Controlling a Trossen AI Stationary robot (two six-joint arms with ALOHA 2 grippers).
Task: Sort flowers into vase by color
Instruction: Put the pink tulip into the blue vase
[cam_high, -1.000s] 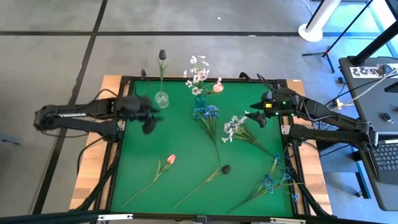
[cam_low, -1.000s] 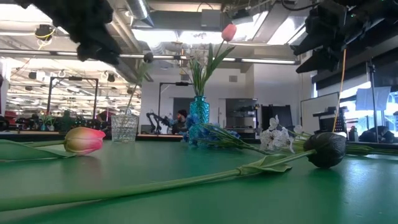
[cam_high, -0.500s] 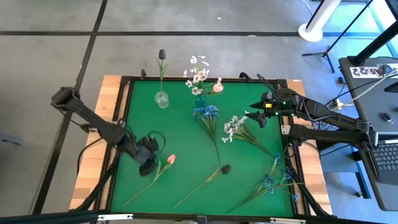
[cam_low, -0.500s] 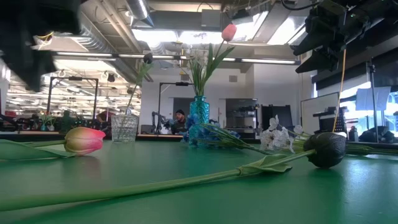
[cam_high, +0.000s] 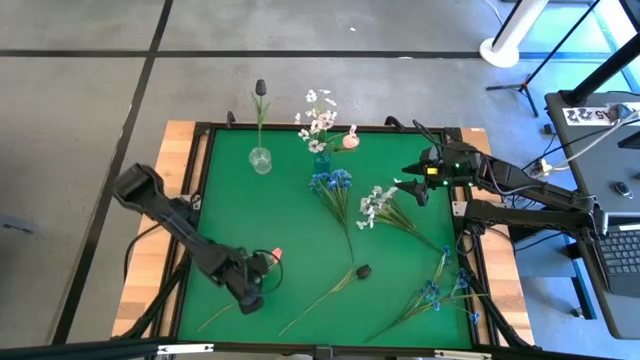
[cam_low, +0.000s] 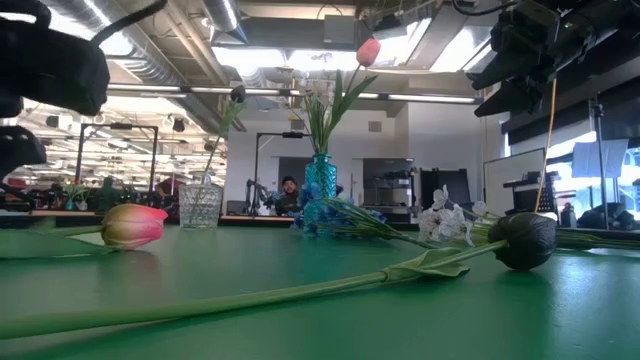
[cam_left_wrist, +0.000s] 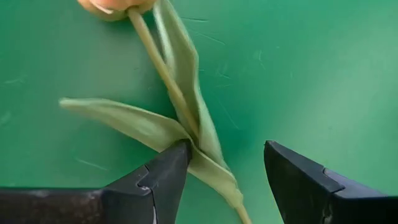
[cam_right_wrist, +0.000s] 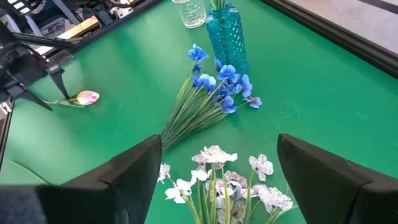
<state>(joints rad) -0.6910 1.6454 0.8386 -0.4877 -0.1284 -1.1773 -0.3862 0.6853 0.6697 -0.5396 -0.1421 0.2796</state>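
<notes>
A pink tulip (cam_high: 275, 256) lies flat on the green mat, its stem running toward the near left corner. My left gripper (cam_high: 252, 285) hangs over that stem just behind the bloom, open. In the left wrist view the stem (cam_left_wrist: 158, 68) and its leaves pass between the two fingers of my left gripper (cam_left_wrist: 227, 149). My right gripper (cam_high: 410, 187) is open and waits at the far right, above the white spray (cam_high: 380, 205). A glass vase (cam_high: 260, 160) holds a dark tulip. A blue vase (cam_high: 322, 158) holds white blossoms and a pink tulip. My left gripper stands astride the pink tulip's stem from above, pointing down. One fingertip (cam_left_wrist: 177, 155) is right at the base of a leaf (cam_left_wrist: 143, 124). Whether it touches the leaf I cannot tell. The tulip lies flat on the mat.
Loose on the mat lie a blue cluster (cam_high: 335, 185) by the blue vase, a dark tulip (cam_high: 363, 271) near the middle and another blue cluster (cam_high: 440, 290) at the near right. A black frame (cam_high: 190, 200) rims the mat. The near left mat is bare beside the stem.
My left arm has swung from beside the glass vase at the far left toward the near edge and come down over the pink tulip's stem. The tulip and the other flowers lie where they were.
</notes>
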